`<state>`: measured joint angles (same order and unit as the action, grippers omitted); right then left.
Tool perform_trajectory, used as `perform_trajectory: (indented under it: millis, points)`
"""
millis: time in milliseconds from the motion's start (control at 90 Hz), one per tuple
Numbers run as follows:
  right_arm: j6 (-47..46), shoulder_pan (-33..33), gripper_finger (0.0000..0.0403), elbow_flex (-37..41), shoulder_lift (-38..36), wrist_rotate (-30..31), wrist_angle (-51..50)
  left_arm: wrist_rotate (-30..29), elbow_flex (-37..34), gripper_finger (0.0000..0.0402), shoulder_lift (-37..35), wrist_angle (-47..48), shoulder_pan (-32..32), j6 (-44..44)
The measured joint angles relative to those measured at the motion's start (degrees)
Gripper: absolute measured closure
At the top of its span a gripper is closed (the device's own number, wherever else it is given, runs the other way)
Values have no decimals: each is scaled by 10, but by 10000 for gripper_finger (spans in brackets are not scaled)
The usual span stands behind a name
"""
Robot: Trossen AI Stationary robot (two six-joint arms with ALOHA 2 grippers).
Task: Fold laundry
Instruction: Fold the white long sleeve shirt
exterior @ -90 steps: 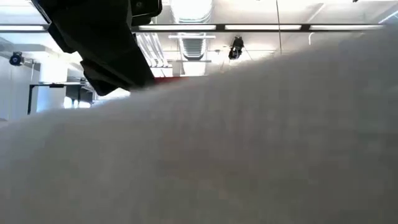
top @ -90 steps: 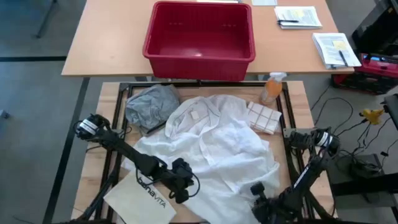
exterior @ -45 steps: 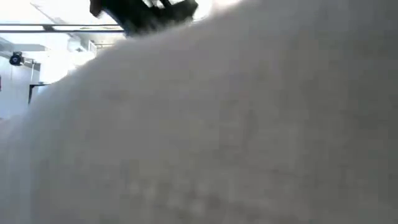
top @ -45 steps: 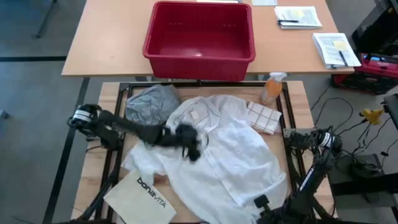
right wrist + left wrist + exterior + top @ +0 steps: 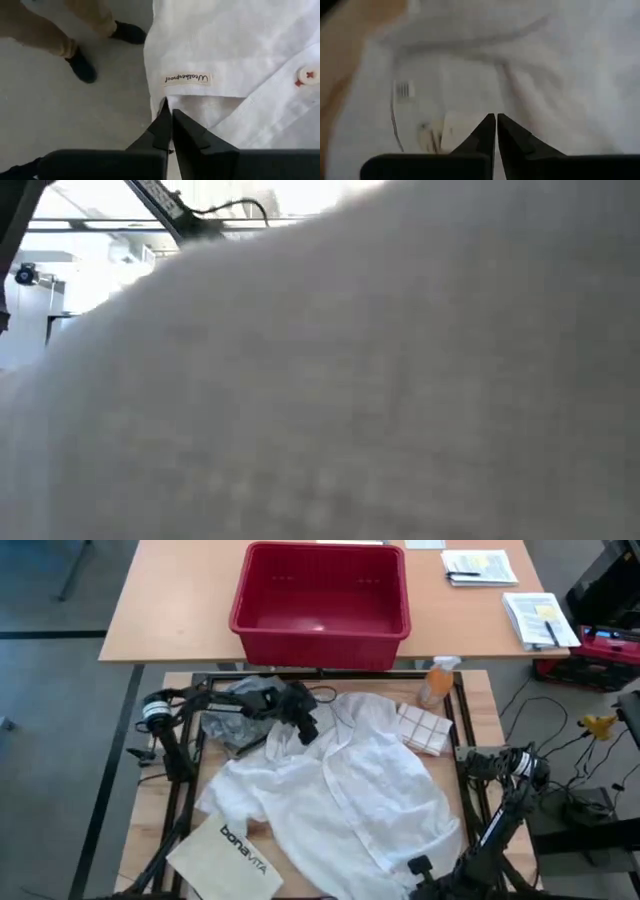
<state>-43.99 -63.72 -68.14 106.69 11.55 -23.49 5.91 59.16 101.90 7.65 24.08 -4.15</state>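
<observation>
Two pieces of writing can be read. The stiff white bag (image 5: 225, 848) at the lower left of the high view is printed "bonavita", and in the right wrist view a small sewn label (image 5: 186, 79) on the white shirt (image 5: 345, 785) reads "Weatherproof", with a white button (image 5: 306, 75) stitched in red at the right edge.

The work surface is a light wooden table (image 5: 160, 805) carrying a black metal frame. Beyond it, at the top of the high view, a second table bears a red basket (image 5: 320, 602) and stacks of papers (image 5: 480, 567). An orange spray bottle (image 5: 436, 681) and a folded white checked cloth (image 5: 424, 728) sit right of centre. In the right wrist view a person's tan trouser leg and dark shoes (image 5: 82, 67) show on a grey floor at upper left. The low view is almost wholly filled by blurred white cloth, with ceiling lights at upper left.

The white shirt lies spread across the middle of the table, with the grey T-shirt (image 5: 235, 705) bunched at its upper left.

The left gripper (image 5: 303, 720) sits above the shirt's collar end beside the grey T-shirt, its fingers closed together on nothing. The right gripper (image 5: 167, 112), at the lower right table edge, is pinched on the white shirt's hem just below the label.
</observation>
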Motion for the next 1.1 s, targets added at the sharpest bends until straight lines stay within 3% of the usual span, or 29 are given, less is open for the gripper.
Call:
perform_trajectory:
  millis: [333,700,967,1100]
  points:
    - [-28,-2,403,-25,-2,-14,19,-33,11,401,74,-21,19,6]
    - [-52,-34,403,-65,-1,-31,23,-39,13,401,73,-10,26,22]
    - [-61,-42,403,-65,7,-83,94,-40,13,402,72,-9,27,22]
    - [-53,-42,403,-65,14,-137,125,-40,13,402,72,-8,27,27]
